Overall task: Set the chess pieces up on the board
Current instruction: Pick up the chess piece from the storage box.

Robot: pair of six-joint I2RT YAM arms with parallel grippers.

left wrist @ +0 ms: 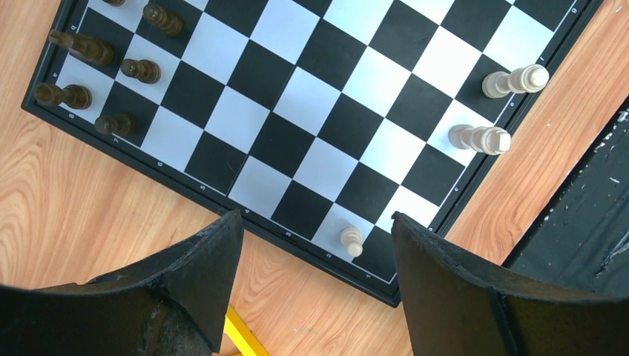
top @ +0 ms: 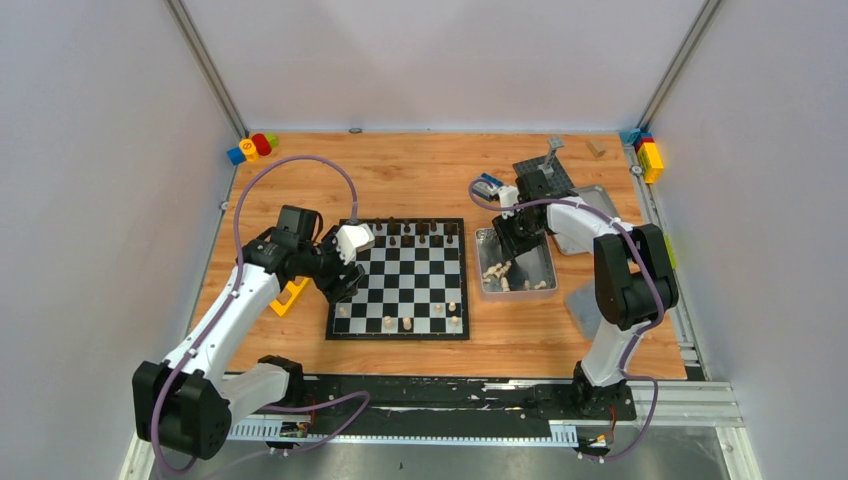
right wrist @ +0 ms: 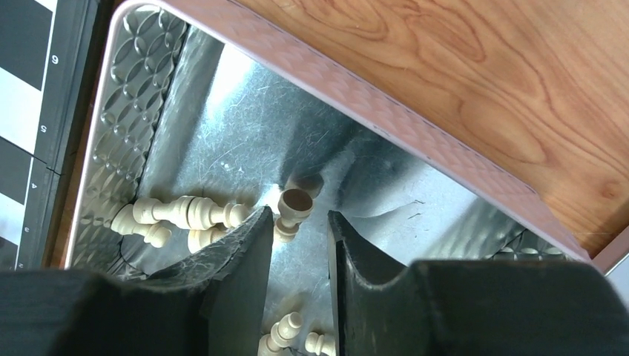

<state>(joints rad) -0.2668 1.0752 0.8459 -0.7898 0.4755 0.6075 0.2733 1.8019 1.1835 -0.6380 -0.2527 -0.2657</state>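
Hovering open, left pincer [left wrist: 315, 222] views three pale pieces [left wrist: 481, 138]; right pincer [right wrist: 298, 216] flanks one cream piece [right wrist: 295, 200], grip unclear.

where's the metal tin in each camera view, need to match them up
Top external: the metal tin lies just right of the chessboard.
Left wrist: not in it.
Right wrist: it fills the middle, pale chess pieces inside.
Shared landmark: the chessboard, in all three; only a strip at the right wrist view's left edge.
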